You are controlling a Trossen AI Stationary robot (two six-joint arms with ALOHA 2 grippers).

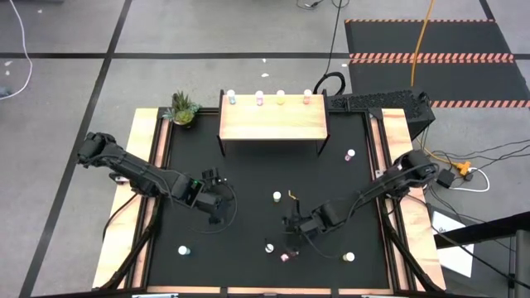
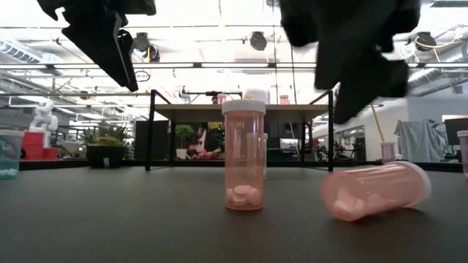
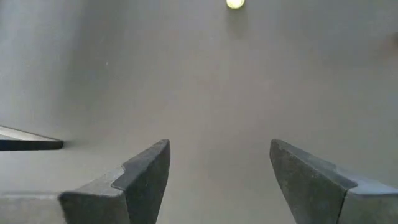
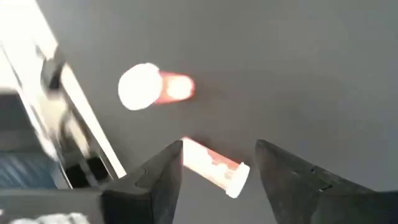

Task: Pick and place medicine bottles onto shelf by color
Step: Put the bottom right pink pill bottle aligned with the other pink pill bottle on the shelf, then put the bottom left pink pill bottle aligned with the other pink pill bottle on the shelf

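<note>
Four medicine bottles stand in a row along the far edge of the wooden shelf (image 1: 273, 122). Several more are scattered on the black mat. Near the table's near edge, one pink bottle (image 2: 243, 155) (image 4: 146, 87) stands upright and another pink bottle (image 2: 373, 190) (image 4: 214, 167) lies on its side next to it. My right gripper (image 4: 217, 149) (image 1: 291, 223) hovers open above the lying bottle, fingers to either side of it, touching nothing. My left gripper (image 3: 219, 146) (image 1: 217, 207) hangs open over bare mat left of centre.
Loose bottles stand on the mat at the near left (image 1: 184, 249), the near right (image 1: 349, 257), the centre (image 1: 277, 196) and the far right (image 1: 350, 155). A small potted plant (image 1: 183, 109) sits left of the shelf. Wooden rims border the mat on both sides.
</note>
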